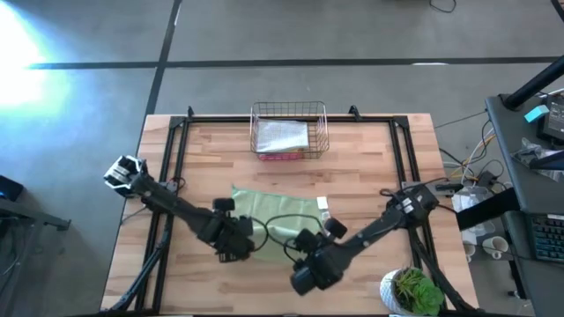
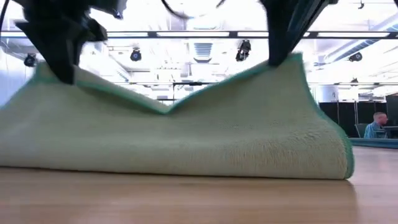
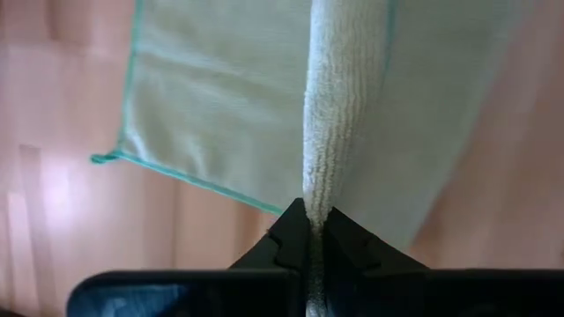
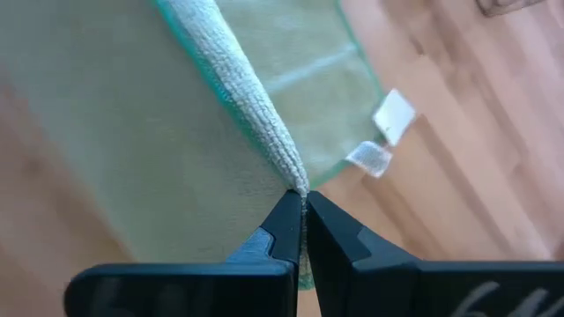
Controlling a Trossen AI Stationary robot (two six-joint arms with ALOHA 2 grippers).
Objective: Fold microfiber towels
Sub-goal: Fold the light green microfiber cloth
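On the middle of the wooden desk [image 1: 370,167], a pale sage green towel [image 1: 278,210] lies with its near edge lifted by both arms. From above, the left pincer [image 1: 240,247] and the right pincer [image 1: 310,264] sit close together at the towel's near side, and the arms and a looping black cable [image 1: 280,225] hide much of the cloth there. The wrist views show what the overhead one cannot: the left pincer [image 3: 310,231] is clamped tight on a raised ridge of the towel [image 3: 220,97], and the right pincer [image 4: 302,204] is likewise pinched on a teal-trimmed edge, with two small white tags [image 4: 381,136] at a corner of the towel [image 4: 106,114] lying flat on the wood. The low view alone shows the shape in profile: the towel [image 2: 186,137] is folded over on the desk, its upper edge held up at two points and sagging between them. Well beyond the towel, at the far edge, a copper wire basket [image 1: 289,130] holds more cloths, grey over pink. A potted plant [image 1: 412,291] stands at the near right corner. A person [image 2: 375,124] sits far off in the room.
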